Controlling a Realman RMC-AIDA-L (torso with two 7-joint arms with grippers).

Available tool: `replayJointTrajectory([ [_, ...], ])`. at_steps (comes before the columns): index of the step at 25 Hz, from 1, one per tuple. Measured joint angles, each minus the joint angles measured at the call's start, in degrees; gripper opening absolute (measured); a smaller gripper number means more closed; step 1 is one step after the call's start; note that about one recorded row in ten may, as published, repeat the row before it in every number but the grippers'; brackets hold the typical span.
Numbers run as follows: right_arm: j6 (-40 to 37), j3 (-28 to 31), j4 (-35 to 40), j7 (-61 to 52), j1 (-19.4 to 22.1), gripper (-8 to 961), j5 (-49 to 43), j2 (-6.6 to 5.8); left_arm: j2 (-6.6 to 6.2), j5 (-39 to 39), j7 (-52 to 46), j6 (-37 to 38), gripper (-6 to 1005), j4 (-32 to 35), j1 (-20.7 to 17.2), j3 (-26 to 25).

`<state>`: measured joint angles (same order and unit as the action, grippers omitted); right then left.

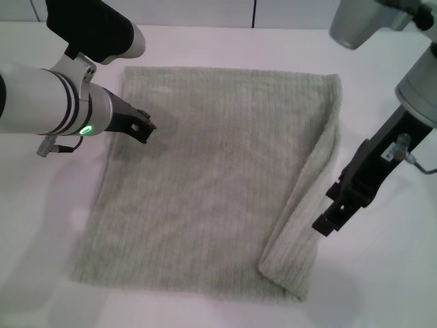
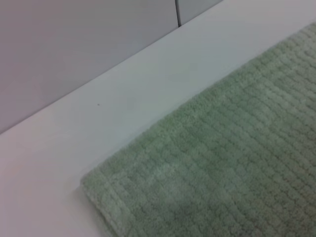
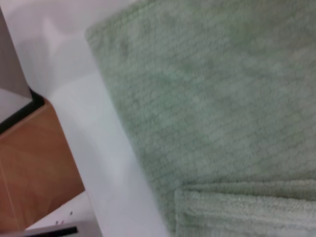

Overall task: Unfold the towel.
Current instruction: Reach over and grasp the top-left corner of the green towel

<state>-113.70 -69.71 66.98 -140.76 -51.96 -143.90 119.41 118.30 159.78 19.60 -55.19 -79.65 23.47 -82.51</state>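
Note:
The pale grey-green ribbed towel lies spread on the white table, with a narrow strip along its right side still folded over. My left gripper hovers over the towel's far left corner. My right gripper hangs just off the folded right edge, near the front. Nothing is held by either. The left wrist view shows a hemmed towel corner on the table. In the right wrist view the towel fills most of the picture, with the folded strip at one side.
White table surrounds the towel on all sides. A grey wall panel rises behind the table's far edge. The right wrist view shows a brown wooden floor beyond the table's edge.

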Motion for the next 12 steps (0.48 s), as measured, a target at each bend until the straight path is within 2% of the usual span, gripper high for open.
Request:
replayJointTrajectory([
  [2, 0.8, -3.0, -0.5, -0.7, 0.3, 726, 0.0, 0.06, 0.0, 0.0, -0.1, 0.0, -2, 0.0, 0.0, 0.0],
  [12, 5.3, -10.2, -3.6, -1.5, 0.5, 726, 2.7, 0.13, -0.01, 0.0, -0.2, 0.1, -2, 0.5, 0.0, 0.2],
])
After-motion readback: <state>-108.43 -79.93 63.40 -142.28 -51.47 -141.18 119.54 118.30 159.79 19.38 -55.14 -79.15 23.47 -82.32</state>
